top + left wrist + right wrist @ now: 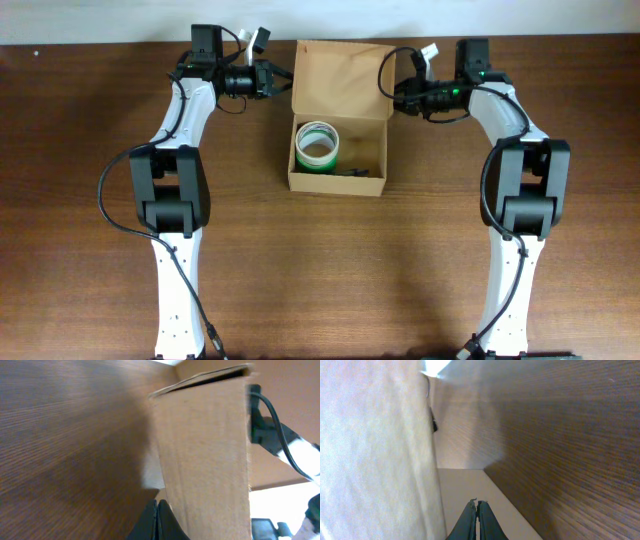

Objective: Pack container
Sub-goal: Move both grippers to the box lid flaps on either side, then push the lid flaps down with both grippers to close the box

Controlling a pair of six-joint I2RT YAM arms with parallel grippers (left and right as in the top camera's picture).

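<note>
- From the overhead camera I see the container (337, 182) on the brown surface (100, 110). It sits about halfway between the left and right edges and close to the far edge.
- Its lid (340, 75) is open and lies back toward the far edge.
- Inside, a green and white tape roll (318, 146) lies flat in the left part. A small dark thing (355, 172) lies by the near wall, but I cannot tell what it is.
- The left end effector (283, 78) is at the left edge of the lid. The right end effector (390, 95) is at the right edge of the lid. From up here I cannot tell if they are open or closed.
- From the left wrist camera, the left end effector (156, 522) has its two dark fingers pressed together. I see nothing between them.
- A tall piece of the container's cardboard (205, 450) stands just beside those fingers, on their right in the picture. The wood surface (65, 435) fills the other side. A black cable (280, 435) shows past the cardboard.
- From the right wrist camera, the right end effector (478, 520) is closed too, with its fingers tight together.
- Its fingers sit over a flat tan piece of cardboard (465, 485). A big blurry cardboard wall (370, 450) fills the left of this picture, and the wood surface (560, 435) fills the right.
</note>
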